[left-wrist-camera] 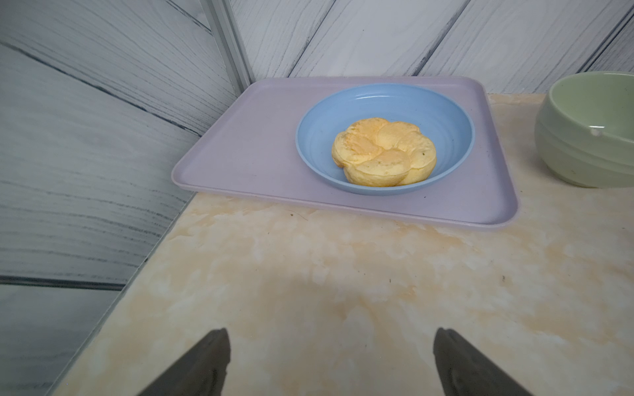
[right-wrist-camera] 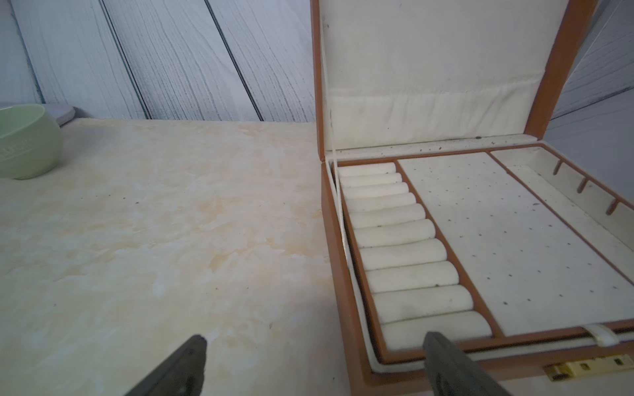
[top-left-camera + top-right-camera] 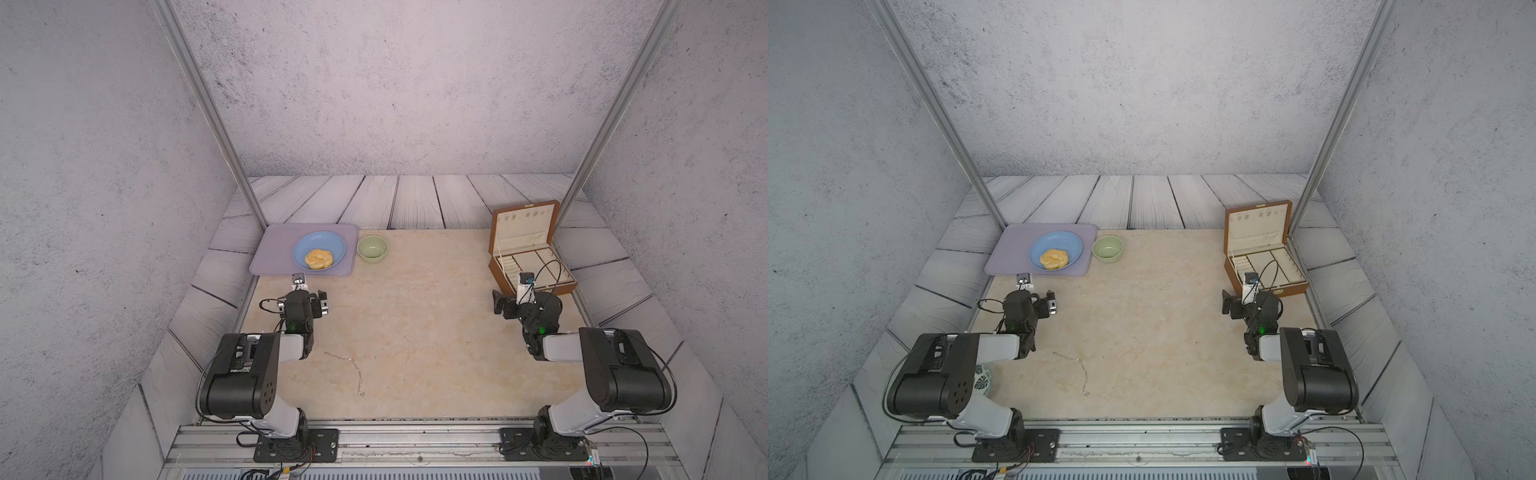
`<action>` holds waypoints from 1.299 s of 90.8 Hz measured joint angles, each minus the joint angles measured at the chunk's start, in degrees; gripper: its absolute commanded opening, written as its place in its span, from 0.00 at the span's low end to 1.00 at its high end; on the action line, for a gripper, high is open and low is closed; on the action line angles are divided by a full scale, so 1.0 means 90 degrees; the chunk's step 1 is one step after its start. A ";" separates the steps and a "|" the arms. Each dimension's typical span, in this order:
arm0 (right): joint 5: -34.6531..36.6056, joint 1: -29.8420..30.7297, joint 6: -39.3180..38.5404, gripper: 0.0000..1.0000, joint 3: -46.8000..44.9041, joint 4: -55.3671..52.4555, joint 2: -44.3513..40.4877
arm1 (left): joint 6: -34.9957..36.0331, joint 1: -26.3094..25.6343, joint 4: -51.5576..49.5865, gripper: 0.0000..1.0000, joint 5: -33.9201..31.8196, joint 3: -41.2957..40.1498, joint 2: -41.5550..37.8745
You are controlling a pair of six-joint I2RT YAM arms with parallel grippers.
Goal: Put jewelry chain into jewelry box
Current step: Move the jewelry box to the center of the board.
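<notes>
Left hand (image 1: 331,343): fingers spread wide, nothing between them. It hangs low over the bare bench (image 1: 343,274). Ahead of it sits a lilac tray (image 1: 240,164) carrying a blue plate (image 1: 315,137) with a yellow bun (image 1: 384,152). A green bowl (image 1: 583,137) stands ahead and off to one side, just beside the tray.

Right hand (image 2: 315,343): also released and empty. The open box (image 2: 429,61) is right in front of it, lid upright. One fingertip (image 2: 435,343) lines up with the box's near corner by the ring rolls (image 2: 398,233); the other sits over bare bench. Contact with the box: cannot tell.

Chain (image 3: 353,361): it lies loose on the bench in a bent line, behind both hands, toward the arm bases. It is nearer the left hand, well apart from the right hand and from the box (image 3: 524,230). Both top views show this (image 3: 1079,360). Neither hand touches it.
</notes>
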 measured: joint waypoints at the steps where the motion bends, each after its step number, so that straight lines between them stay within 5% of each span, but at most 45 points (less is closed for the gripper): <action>1: 0.0000 0.0000 0.0000 0.99 0.0000 0.0000 0.0000 | 0.0000 0.0000 0.0000 0.98 0.0000 0.0000 0.0000; 55: 0.0022 0.0000 0.0005 0.99 -0.0002 0.0005 0.0000 | 0.0000 0.0039 -0.0051 0.98 0.0070 0.0022 -0.0010; 70: 0.0381 0.0000 0.0112 0.99 -0.0221 -0.0267 -0.0597 | -0.0131 0.0039 -0.1562 0.98 -0.0255 0.0809 -0.0488; 80: 0.1039 0.0010 0.0617 0.99 -0.0155 -0.0991 -0.1654 | -0.1022 0.0041 -0.2858 0.98 -0.0969 0.1763 -0.1047; 98: 0.2567 0.0005 0.2181 0.99 0.1462 -0.3296 -0.2494 | -0.2659 0.0049 -0.4692 0.98 -0.0945 0.2749 -0.1841; 118: 0.3041 -0.0044 0.2718 0.99 0.4080 -0.5637 -0.1093 | -0.3303 -0.0032 -0.6241 0.98 0.0163 0.2897 -0.2064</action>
